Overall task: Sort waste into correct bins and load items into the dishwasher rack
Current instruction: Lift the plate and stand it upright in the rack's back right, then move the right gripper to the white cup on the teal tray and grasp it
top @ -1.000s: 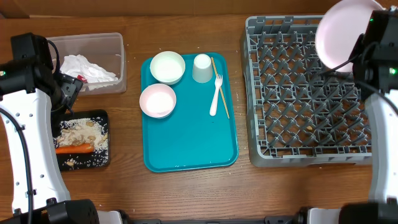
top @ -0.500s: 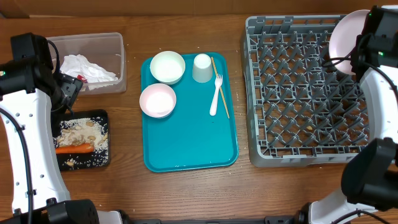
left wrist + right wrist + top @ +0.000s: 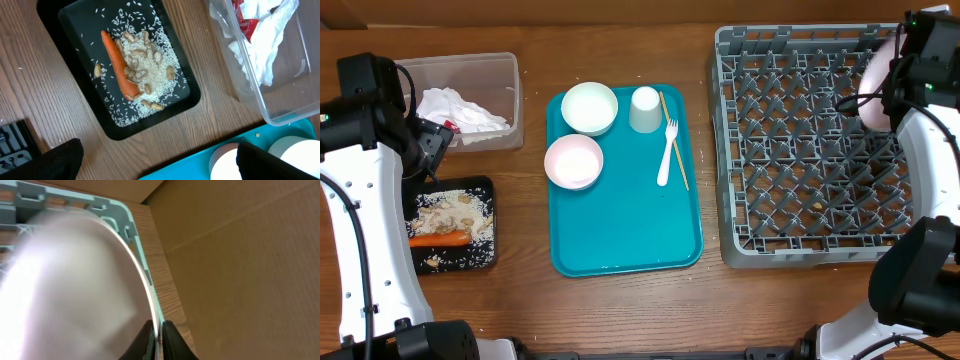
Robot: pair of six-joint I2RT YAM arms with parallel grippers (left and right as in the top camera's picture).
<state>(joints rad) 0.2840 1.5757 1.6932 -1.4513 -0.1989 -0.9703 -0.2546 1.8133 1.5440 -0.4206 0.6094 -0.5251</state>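
Overhead: standing the plate (image 3: pixel 873 92) on edge at the dishwasher rack (image 3: pixel 800 245)'s 2 o'clock corner, ready to slot between pegs (image 3: pixel 790 120). Leaving bowls (image 3: pixel 589 107), cup (image 3: pixel 645 108) and fork (image 3: pixel 666 155) on the teal tray (image 3: pixel 620 230), 9 o'clock of the rack.

Left wrist: parking the left gripper (image 3: pixel 160 165) spread wide and empty beside the black tray (image 3: pixel 75 35) of carrot (image 3: pixel 117 62) and rice (image 3: pixel 150 75), with napkins (image 3: pixel 265 45) in the clear tub (image 3: pixel 295 107) at 1 o'clock.

Right wrist: pinching the plate's rim in the right gripper (image 3: pixel 159 335), probably to lower it upright.

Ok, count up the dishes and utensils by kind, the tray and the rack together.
Bowls: 2
Cup: 1
Fork: 1
Chopstick: 1
Plate: 1
Total: 6
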